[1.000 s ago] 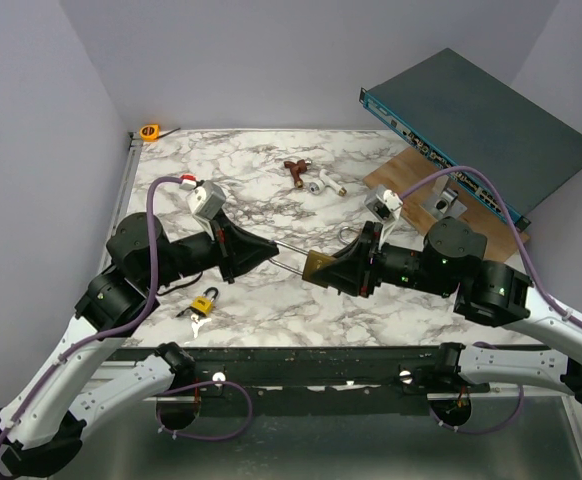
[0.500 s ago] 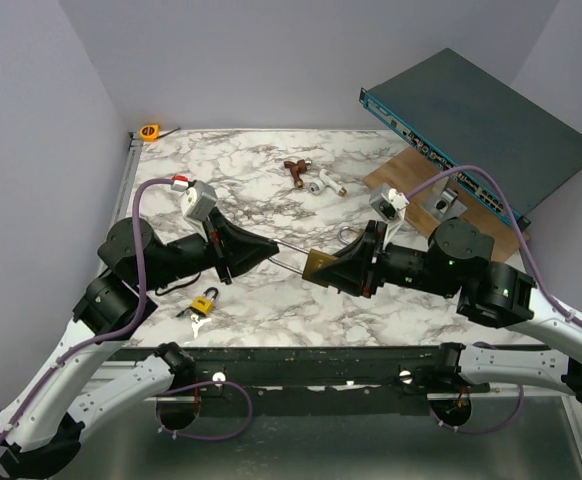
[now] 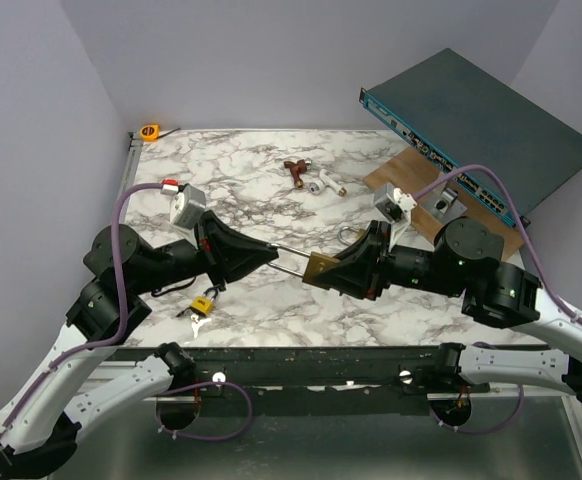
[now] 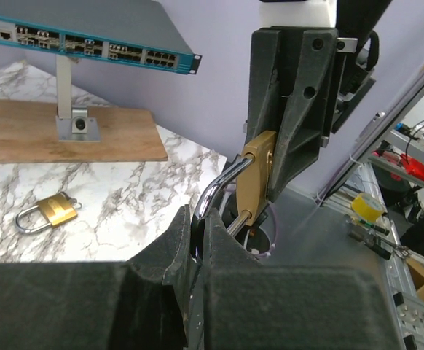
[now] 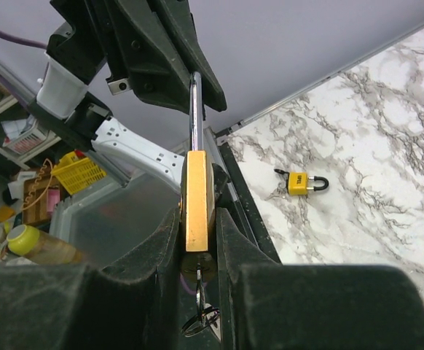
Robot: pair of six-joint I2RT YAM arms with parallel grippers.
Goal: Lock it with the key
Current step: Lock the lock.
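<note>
1. The right fingers [image 5: 157,255] are clamped on the flat sides of a brass padlock [image 5: 197,197] and hold it in the air above the marble surface [image 3: 271,200].
2. The left fingers [image 4: 174,248] are pressed together on the padlock's long steel shackle [image 5: 194,117], which runs straight from the body across to them.
3. The key [image 5: 199,292] sits in the keyhole at the base of the held padlock. Its small ring hangs below, seen only from the right wrist.
4. Progress, as I judge it: the lock is lifted, braced between both arms, and the key is in place. The shackle looks drawn out, though I cannot tell whether its free end is seated.
5. Left to do, most likely: push the shackle home, then turn the key. Neither set of fingers is on the key, so one arm would have to regrasp.
6. A small yellow padlock [image 3: 206,302] lies near the front edge with spare keys [image 3: 196,322] just beside it. A second brass padlock [image 4: 48,211] rests near the wooden board [image 4: 66,135].
7. Writing: the yellow padlock carries a dark mark that is too small to read. The network switch [image 3: 481,125] shows rows of ports but no legible label. No brand is visible on the held lock.
</note>
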